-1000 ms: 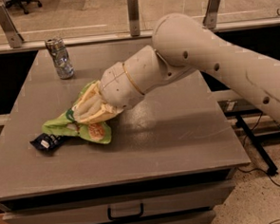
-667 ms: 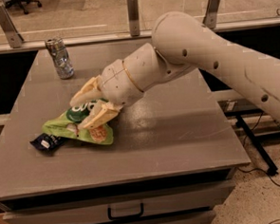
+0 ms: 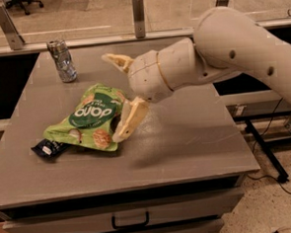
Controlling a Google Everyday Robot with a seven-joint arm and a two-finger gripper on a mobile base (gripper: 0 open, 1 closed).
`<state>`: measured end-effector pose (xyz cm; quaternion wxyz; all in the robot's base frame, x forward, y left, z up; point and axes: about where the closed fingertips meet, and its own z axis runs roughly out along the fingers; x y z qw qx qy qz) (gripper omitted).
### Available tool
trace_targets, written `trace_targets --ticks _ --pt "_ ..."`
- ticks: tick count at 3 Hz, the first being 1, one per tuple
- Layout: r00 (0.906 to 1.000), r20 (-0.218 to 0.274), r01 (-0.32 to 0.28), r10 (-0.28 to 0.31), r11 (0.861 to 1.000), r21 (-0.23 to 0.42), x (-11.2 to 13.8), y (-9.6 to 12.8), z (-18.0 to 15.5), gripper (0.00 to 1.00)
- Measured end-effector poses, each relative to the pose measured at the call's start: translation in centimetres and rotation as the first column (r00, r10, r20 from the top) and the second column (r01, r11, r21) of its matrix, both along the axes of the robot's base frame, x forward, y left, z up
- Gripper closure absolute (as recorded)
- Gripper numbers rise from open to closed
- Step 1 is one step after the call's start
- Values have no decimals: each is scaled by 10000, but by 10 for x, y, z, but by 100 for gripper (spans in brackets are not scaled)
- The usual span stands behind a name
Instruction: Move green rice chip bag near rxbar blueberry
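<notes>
The green rice chip bag point(image 3: 88, 117) lies flat on the grey table point(image 3: 186, 136), left of centre, logo up. Its lower left corner touches or overlaps the rxbar blueberry point(image 3: 48, 147), a small dark navy wrapper with a white patch. My gripper point(image 3: 118, 96) hovers just right of the bag, open and empty. One cream finger point(image 3: 130, 120) points down at the bag's right edge, the other finger point(image 3: 115, 61) points up and left above the bag. The big cream arm reaches in from the upper right.
A silver can point(image 3: 63, 60) stands upright at the table's far left corner. A railing with posts point(image 3: 138, 14) runs behind the table. A drawer handle point(image 3: 129, 221) shows below the front edge. Cables and a stand leg lie on the floor at right.
The gripper has let go of the bag, opened wide and lifted away up and to the right. The bag now lies flat and uncovered next to the bar.
</notes>
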<state>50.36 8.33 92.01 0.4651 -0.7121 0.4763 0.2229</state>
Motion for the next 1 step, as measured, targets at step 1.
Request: trace_targets --ticks 1 --pt "9976 153 667 -669 9977 147 10 -20 5 0"
